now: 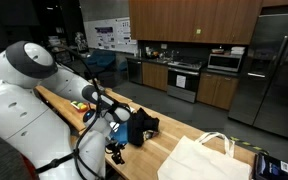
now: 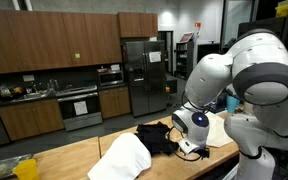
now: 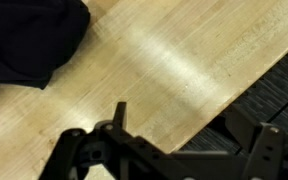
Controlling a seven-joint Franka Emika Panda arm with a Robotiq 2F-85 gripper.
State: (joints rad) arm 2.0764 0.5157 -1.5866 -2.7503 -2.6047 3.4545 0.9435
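Note:
My gripper (image 3: pixel 181 118) hangs open over the bare wooden countertop (image 3: pixel 154 65), close to the counter's edge, with nothing between its fingers. A dark crumpled cloth (image 3: pixel 29 35) lies at the upper left of the wrist view, apart from the fingers. In both exterior views the gripper (image 1: pixel 115 150) (image 2: pixel 195 148) points down just beside that black cloth (image 1: pixel 141 125) (image 2: pixel 160 136). A white fabric bag (image 1: pixel 198 158) (image 2: pixel 124 158) lies on the counter on the cloth's other side.
Dark floor (image 3: pixel 274 95) shows past the counter edge. A small dark device (image 1: pixel 271 164) sits near the bag. Something yellow (image 2: pixel 24 168) lies at the counter's far end. Kitchen cabinets, an oven and a steel fridge (image 2: pixel 142 75) stand behind.

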